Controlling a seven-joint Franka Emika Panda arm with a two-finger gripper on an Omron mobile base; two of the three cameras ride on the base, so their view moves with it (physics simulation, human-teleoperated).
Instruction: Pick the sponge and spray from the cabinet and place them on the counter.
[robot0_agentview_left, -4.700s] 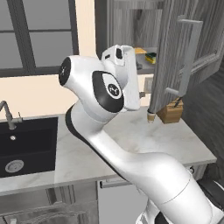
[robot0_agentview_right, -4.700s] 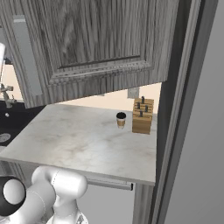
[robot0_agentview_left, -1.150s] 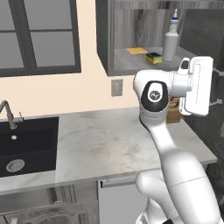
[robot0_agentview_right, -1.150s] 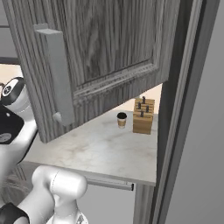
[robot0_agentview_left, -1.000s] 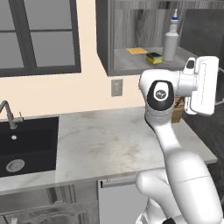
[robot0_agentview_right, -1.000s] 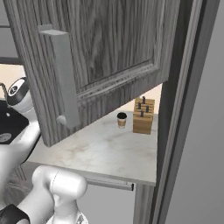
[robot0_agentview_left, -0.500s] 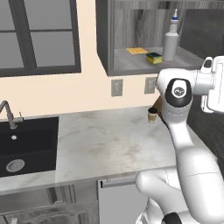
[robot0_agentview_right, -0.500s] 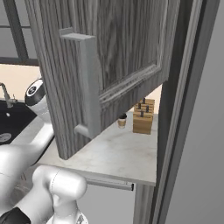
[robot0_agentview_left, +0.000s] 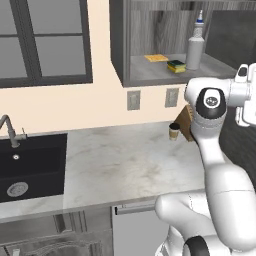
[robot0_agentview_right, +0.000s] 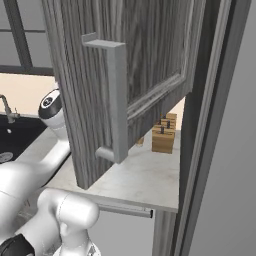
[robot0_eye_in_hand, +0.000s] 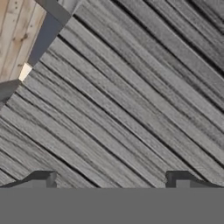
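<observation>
Pale marble bench (robot0_agentview_left: 125, 165) with a black sink (robot0_agentview_left: 30, 165) on the left, a window above it, peach wall behind. Up in the open cabinet (robot0_agentview_left: 120, 45) the spray (robot0_agentview_left: 194, 47) stands upright on the shelf, nozzle on top, and the sponge (robot0_agentview_left: 176, 66) lies flat just left of it. The pincer (robot0_eye_in_hand: 111, 181) is spread wide, holding nothing, facing wood grain.

Gripper facing a dark grey wood-grain panel

The gripper (robot0_eye_in_hand: 112, 178) shows two small dark fingertips (robot0_eye_in_hand: 41, 177) set wide apart with nothing between them, close before a dark grey wood-grain cabinet surface (robot0_eye_in_hand: 131, 100) whose streaks run diagonally. At the upper left, a pale light-wood patch (robot0_eye_in_hand: 15, 30) sits beside a grey bar (robot0_eye_in_hand: 46, 35).
</observation>
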